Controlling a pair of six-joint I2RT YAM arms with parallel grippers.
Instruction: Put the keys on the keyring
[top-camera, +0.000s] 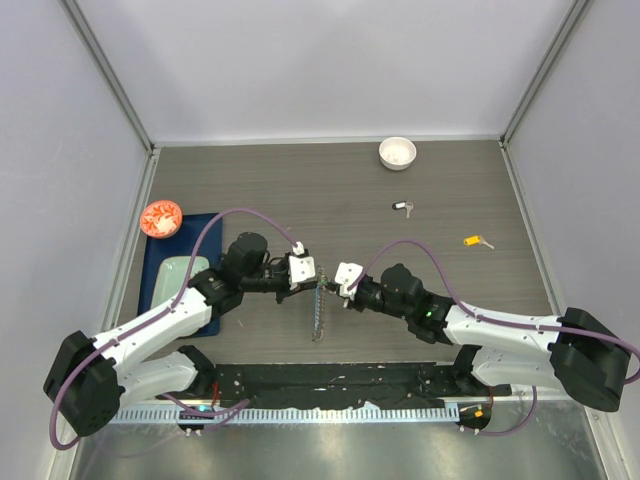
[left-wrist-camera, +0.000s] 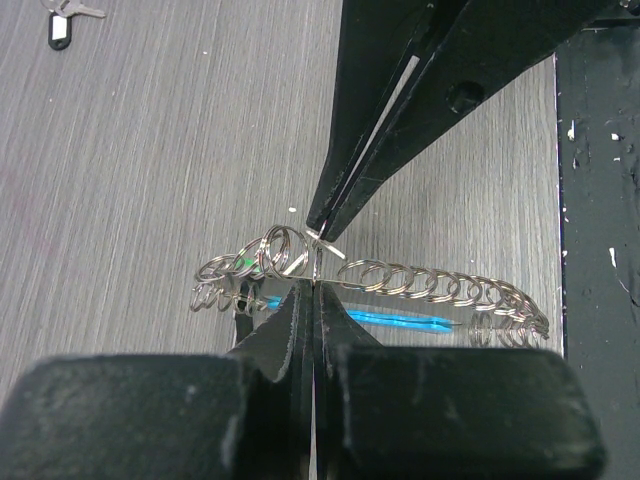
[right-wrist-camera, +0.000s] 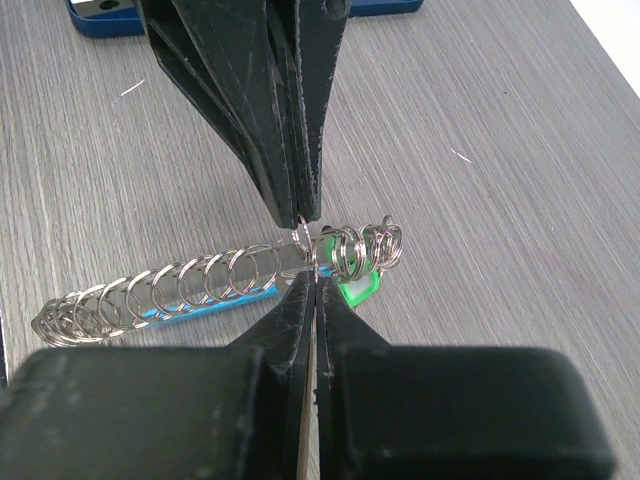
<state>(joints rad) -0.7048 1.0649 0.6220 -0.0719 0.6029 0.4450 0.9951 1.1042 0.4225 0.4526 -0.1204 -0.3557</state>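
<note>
The keyring is a silver chain of links with a blue segment, held well above the table between both arms. My left gripper is shut on one of its links, seen at my fingertips in the left wrist view. My right gripper is shut on the same stretch from the other side. The keyring stretches sideways in both wrist views. A green-tagged key hangs among the links beside the grip. A black-tagged key and a yellow-tagged key lie loose on the table.
A small white bowl stands at the back. A blue tray at the left holds a red-orange dish and a pale object. A black strip runs along the near edge.
</note>
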